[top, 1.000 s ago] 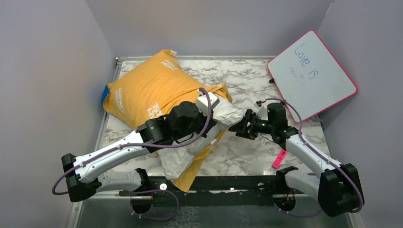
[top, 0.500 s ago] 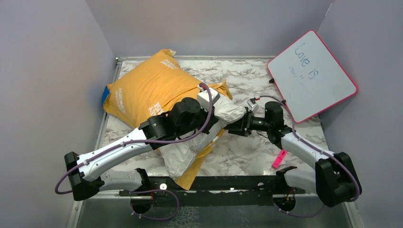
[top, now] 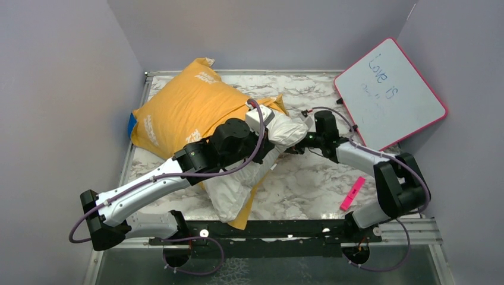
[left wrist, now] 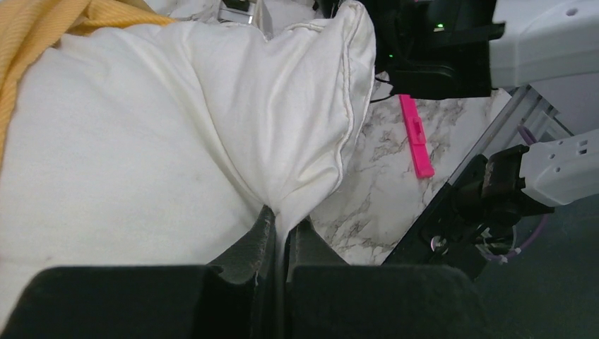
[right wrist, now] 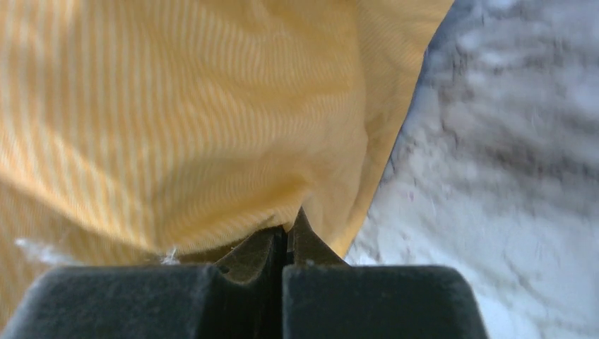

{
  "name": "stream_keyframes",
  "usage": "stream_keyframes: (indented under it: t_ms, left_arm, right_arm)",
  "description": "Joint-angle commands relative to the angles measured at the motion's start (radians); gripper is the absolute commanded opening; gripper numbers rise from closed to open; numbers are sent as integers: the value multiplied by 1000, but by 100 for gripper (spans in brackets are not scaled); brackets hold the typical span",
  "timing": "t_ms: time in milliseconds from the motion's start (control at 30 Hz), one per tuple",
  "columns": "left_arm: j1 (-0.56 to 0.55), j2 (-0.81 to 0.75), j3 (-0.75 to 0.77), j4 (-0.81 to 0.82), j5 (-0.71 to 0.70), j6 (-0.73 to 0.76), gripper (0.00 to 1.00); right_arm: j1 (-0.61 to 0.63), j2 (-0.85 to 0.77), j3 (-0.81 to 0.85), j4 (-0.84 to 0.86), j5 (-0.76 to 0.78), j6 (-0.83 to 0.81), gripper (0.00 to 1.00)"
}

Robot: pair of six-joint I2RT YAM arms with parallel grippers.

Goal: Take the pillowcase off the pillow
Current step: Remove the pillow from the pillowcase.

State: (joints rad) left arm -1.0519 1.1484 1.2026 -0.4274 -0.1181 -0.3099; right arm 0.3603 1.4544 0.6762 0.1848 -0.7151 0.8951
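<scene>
While we anchored, left gripper [left wrist: 281, 220]: pinched pillow [left wrist: 162, 141] fold.
Right gripper [right wrist: 286, 236]: clamped on pillowcase [right wrist: 176, 106] edge, probably to peel toward ten o'clock.

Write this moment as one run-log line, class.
left pincer: shut on pillow | right pincer: shut on pillowcase | pillow: partly out of pillowcase

Marble-patterned surface [top: 309, 181], white with grey veining. Pink-edged whiteboard [top: 389, 95] propped tilted at far right corner, faint handwriting on its face. Small pink stick [top: 352, 193] flat on surface toward right front, apart from whiteboard. Plain grey walls [top: 255, 29] around.
</scene>
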Motion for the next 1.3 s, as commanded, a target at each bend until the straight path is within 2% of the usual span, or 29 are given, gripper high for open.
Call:
stream_keyframes:
  t_ms: [0,167,300,400,500,567,700,733,833,900,1000,1033,1100,1200,1267]
  left_arm:
    - [-3,-62,85,160,65,-42,0]
    - [-3,-81,99,186,115,-40,0]
    - [-3,-86,87,179,106,-38,0]
    - [-3,-81,74,182,84,-35,0]
    - [-3,-66,72,177,57,-28,0]
    - [-2,-53,70,175,29,-27,0]
    - [4,-15,69,163,-28,-23,0]
    - [18,-6,67,170,-28,-24,0]
    - [117,41,70,233,92,-50,0]
    - [181,101,108,246,186,-65,0]
    - [212,179,147,266,206,-84,0]
    - [217,203,143,300,246,-95,3]
    - [219,274,169,356,380,-110,37]
    - [218,419,339,233,541,-88,62]
    - [219,411,351,204,497,-62,73]
  right_arm:
    - [-1,192,186,-9,42,-47,0]
    - [21,392,409,-174,63,-126,0]
    - [21,386,405,-182,65,-158,0]
    - [21,331,398,-292,119,-216,1]
    - [19,218,352,-398,243,-260,10]
    - [18,104,303,-436,312,-288,26]
    - [17,-106,147,-477,404,-257,41]
    - [17,-160,112,-495,412,-232,49]
    - [17,-338,11,-547,415,-147,67]
    - [17,-481,-60,-551,411,-63,72]
    - [18,-692,-132,-595,471,-6,75]
    - [17,-753,-141,-628,510,6,75]
    - [17,-848,-132,-716,599,14,79]
    - [17,-932,-98,-805,678,21,86]
    - [17,-946,-82,-800,661,6,86]
